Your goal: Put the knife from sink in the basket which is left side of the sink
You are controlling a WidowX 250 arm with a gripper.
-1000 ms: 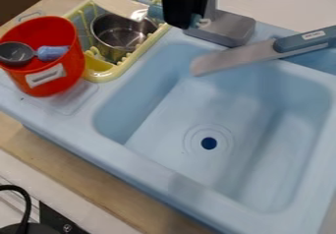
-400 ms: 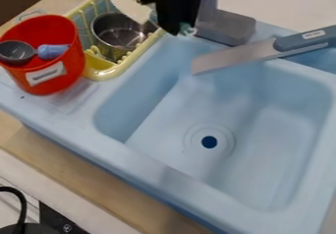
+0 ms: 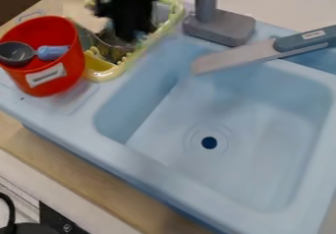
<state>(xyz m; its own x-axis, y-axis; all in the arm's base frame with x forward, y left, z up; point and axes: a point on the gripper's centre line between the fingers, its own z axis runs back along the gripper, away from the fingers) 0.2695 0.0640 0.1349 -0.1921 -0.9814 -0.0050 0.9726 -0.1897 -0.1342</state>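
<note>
Above the yellow basket (image 3: 101, 75), at the sink's (image 3: 140, 161) left: black gripper (image 3: 129, 35), blurred (spread or pressed together, cannot tell). Knife (image 3: 236, 58) lies across the sink's rear rim, blade out over the basin, handle to the right. Metal pot (image 3: 109, 42) in basket; red bucket (image 3: 68, 80) beside it.
</note>
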